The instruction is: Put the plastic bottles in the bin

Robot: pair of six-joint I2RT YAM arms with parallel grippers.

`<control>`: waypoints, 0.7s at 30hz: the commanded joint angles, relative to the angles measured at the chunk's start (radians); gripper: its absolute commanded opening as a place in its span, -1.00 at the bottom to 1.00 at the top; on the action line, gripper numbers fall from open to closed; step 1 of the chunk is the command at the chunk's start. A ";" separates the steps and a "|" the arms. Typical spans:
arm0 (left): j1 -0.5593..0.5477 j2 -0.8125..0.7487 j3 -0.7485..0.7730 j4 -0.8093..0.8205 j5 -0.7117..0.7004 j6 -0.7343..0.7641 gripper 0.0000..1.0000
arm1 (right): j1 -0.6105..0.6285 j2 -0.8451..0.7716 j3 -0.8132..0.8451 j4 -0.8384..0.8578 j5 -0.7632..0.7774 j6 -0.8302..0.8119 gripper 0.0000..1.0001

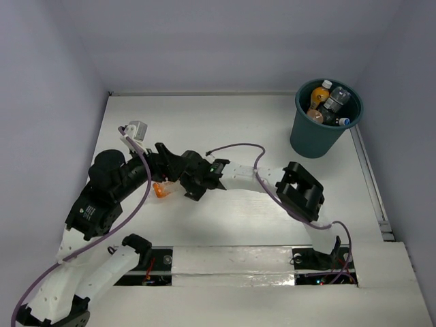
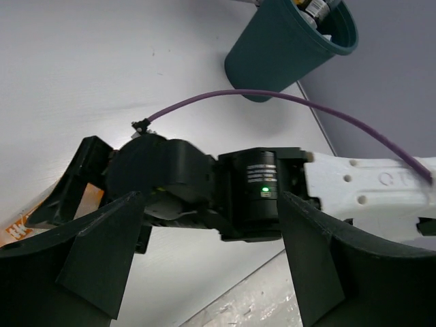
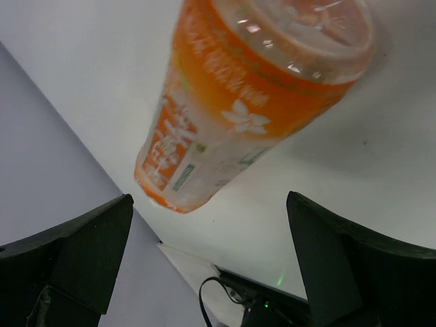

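An orange plastic bottle [image 1: 160, 189] lies on its side on the white table, left of centre. In the right wrist view this bottle [image 3: 238, 109] fills the upper frame, just beyond my right gripper [image 3: 210, 204], which is open and holds nothing. From above, the right gripper [image 1: 178, 187] points left at it. My left gripper [image 2: 211, 204] is open and empty, hovering beside the right wrist [image 2: 259, 191]; from above it [image 1: 167, 160] sits just left of the right gripper. The dark teal bin [image 1: 313, 136] stands at the far right with several bottles [image 1: 327, 102] inside.
A purple cable [image 1: 235, 146] arcs over the right arm's white link [image 1: 252, 180]. Grey walls close in the table on the left, back and right. A rail [image 1: 371, 177] runs along the right edge near the bin [image 2: 279, 54].
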 commanded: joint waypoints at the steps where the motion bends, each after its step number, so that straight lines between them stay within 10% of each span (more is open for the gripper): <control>1: -0.043 0.001 0.026 0.012 -0.022 0.019 0.52 | 0.006 0.049 0.046 0.005 0.023 0.136 1.00; 13: -0.126 -0.002 0.028 0.009 -0.062 0.046 0.52 | -0.046 0.179 0.122 -0.085 0.021 0.225 0.93; 21: -0.166 0.018 0.058 0.006 -0.098 0.066 0.52 | -0.085 0.201 0.147 -0.124 0.044 0.214 0.44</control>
